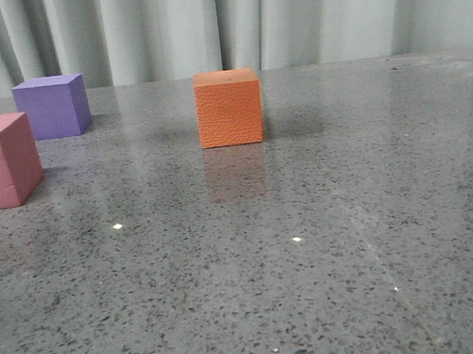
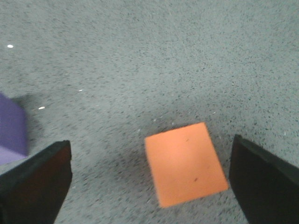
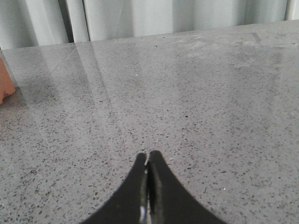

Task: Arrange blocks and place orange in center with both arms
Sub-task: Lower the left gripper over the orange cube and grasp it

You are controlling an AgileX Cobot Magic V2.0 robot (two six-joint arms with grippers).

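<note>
**Orange cube under the open left claw**

The left claw [image 2: 149,186] is wide open. The orange cube [image 2: 185,163] sits flat well below its fingers, touching neither, turned a bit askew. The purple cube [image 2: 11,130] is just outside one finger. The right claw [image 3: 148,163] is pinched closed, empty. No writing shows.
</note>
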